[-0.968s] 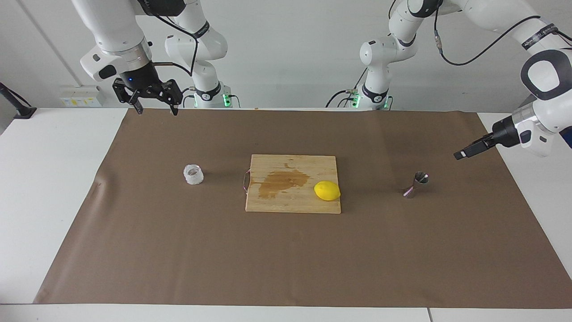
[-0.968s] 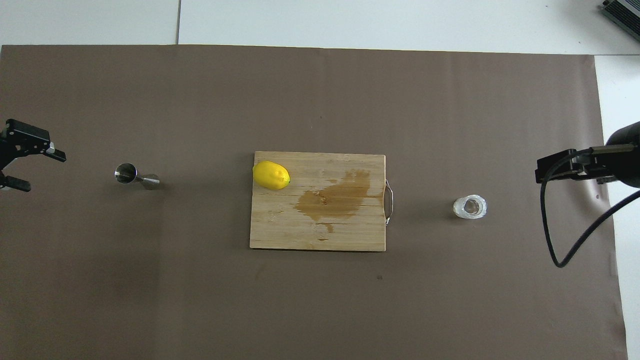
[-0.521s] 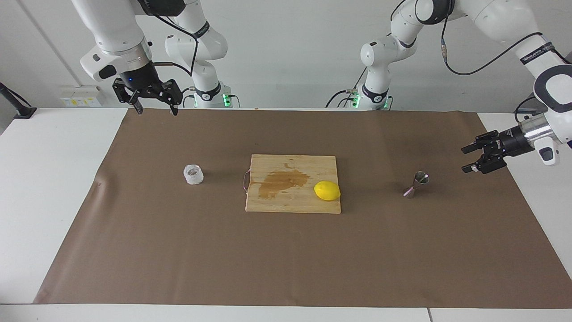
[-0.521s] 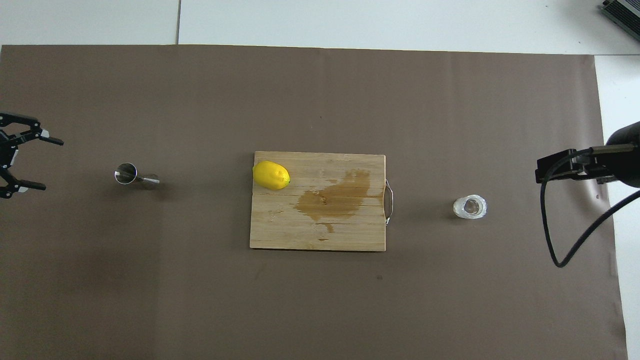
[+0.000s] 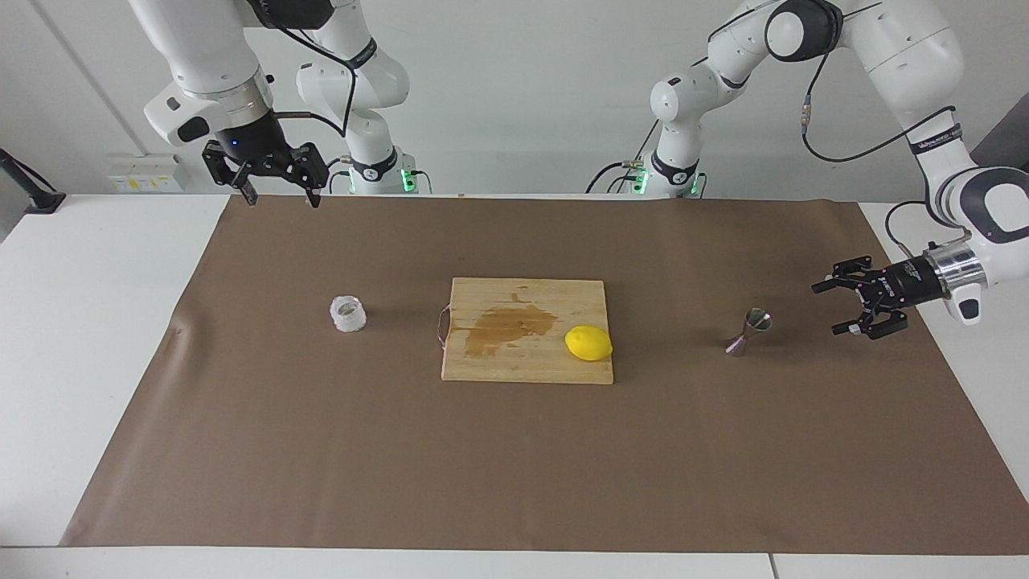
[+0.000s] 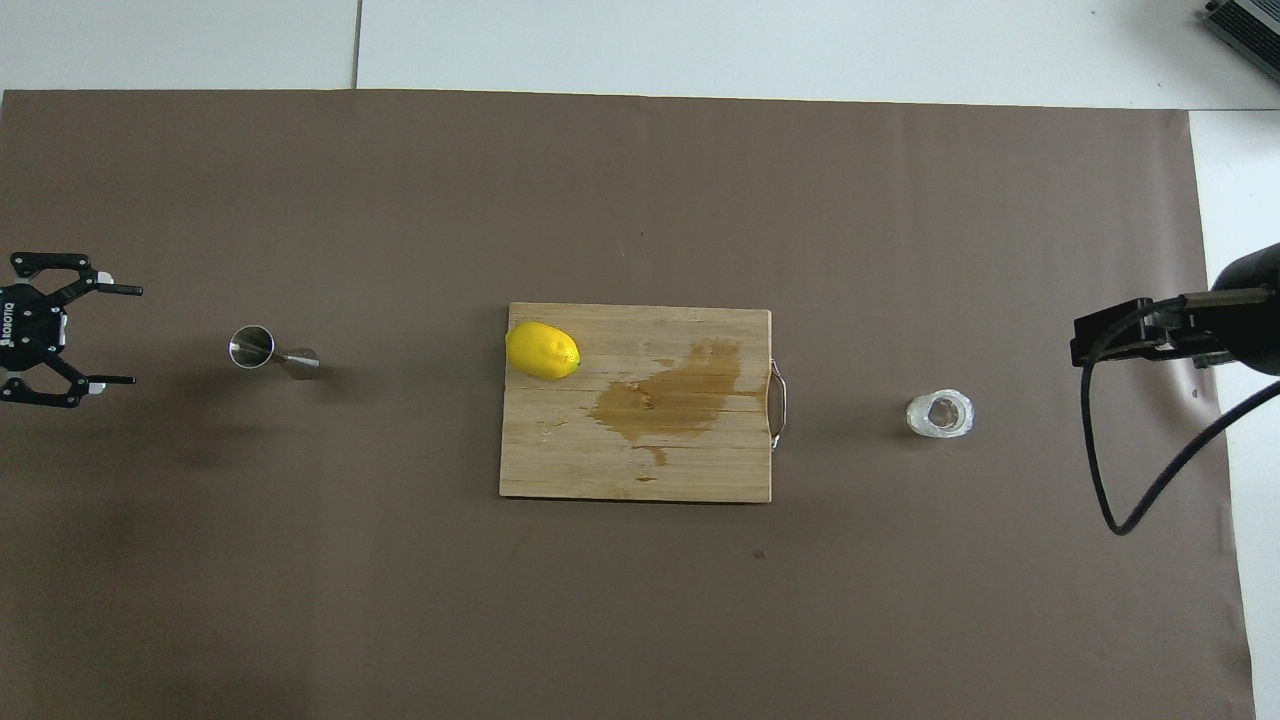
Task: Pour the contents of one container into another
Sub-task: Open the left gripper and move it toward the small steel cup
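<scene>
A: Where's the glass cup [image 5: 348, 314]?
B: On the brown mat [image 5: 514, 450], toward right arm's end, beside the cutting board [image 5: 526, 354]. Squat, ribbed, whitish.
A: Jigger [image 5: 748, 331]?
B: Upright near left arm's end, shiny, narrow waist. Left gripper [image 5: 836, 306] turned sideways beside it, fingers wide, prob. lining up a side grab.
A: Right gripper [image 5: 279, 195]?
B: Waits high over mat edge, fingers spread, empty. Lemon [image 5: 588, 343] sits on the board.

A white surface [image 5: 96, 338] covered by a brown mat [image 5: 514, 450], with a plain white wall [image 5: 522, 96] above.
</scene>
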